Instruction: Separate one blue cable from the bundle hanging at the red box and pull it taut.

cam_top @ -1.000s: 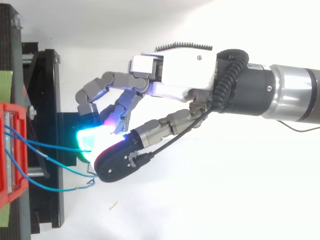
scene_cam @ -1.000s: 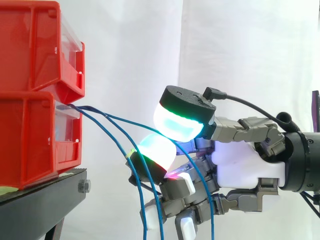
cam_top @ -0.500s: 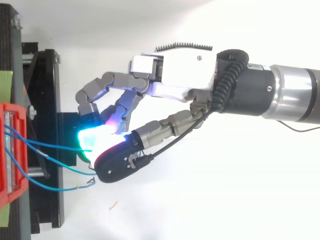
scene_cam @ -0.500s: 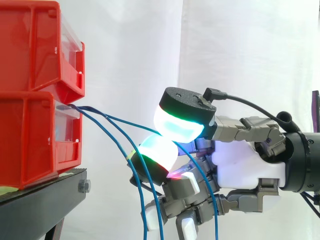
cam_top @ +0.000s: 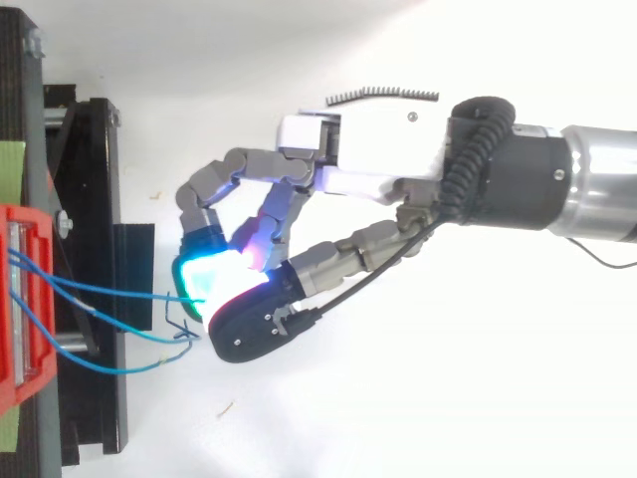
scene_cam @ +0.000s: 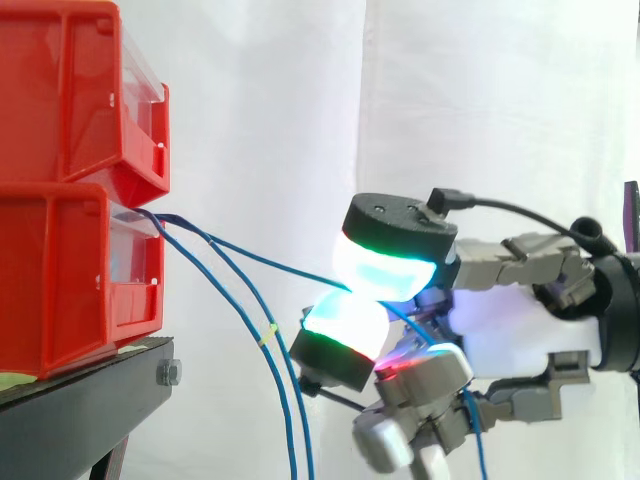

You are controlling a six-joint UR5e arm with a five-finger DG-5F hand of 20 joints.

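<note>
Side view: two red bins are stacked at the left on a black stand (scene_cam: 90, 400), the lower bin (scene_cam: 70, 270) under the upper bin (scene_cam: 70, 90), with a white curtain (scene_cam: 480, 100) behind. A bundle of thin blue cables leaves the front of the lower bin near its top edge. One cable (scene_cam: 260, 256) runs away from the others, slanting down to the right in a nearly straight line to the hand (scene_cam: 520, 330). The hand is closed in a pinch on it: the thumb pad (scene_cam: 385, 268), glowing green and cyan, sits above a finger pad (scene_cam: 345, 325) of the same colours, and the cable enters the narrow gap where the two meet. The other fingers are curled below the palm, one tip glowing red. A length of blue cable shows again below the palm, hanging toward the bottom edge. The loose cables (scene_cam: 266, 339) drop steeply from the bin, clear of the pads and left of the hand; one has a small yellow mark.

Top view: the arm comes in from the right, and the hand (cam_top: 378, 149) reaches left toward the lower bin (cam_top: 20, 378) at the left edge. The pinched cable (cam_top: 119, 290) crosses the stand (cam_top: 90, 159) from the bin to the cyan glow between thumb and finger. The loose cables (cam_top: 109, 368) curve beside it, ending just beside the thumb tip.
</note>
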